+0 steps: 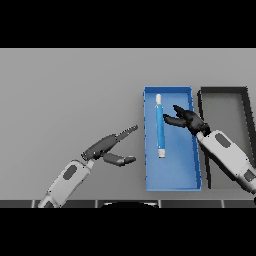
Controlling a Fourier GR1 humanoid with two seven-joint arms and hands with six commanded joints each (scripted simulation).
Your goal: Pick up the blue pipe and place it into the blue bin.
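Even flat light, faint soft shadows

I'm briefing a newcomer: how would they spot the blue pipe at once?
Look at the grey table, right half, where a blue bin sits beside a dark bin. The blue pipe lies inside the blue one, a slim rod with white ends.

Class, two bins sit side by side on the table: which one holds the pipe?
The blue bin holds the blue pipe; the black bin to its right holds nothing visible.

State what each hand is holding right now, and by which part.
Nothing is held. The blue pipe lies in the blue bin; the right hand is beside it, fingers open and apart from it. The left hand is open over the table.
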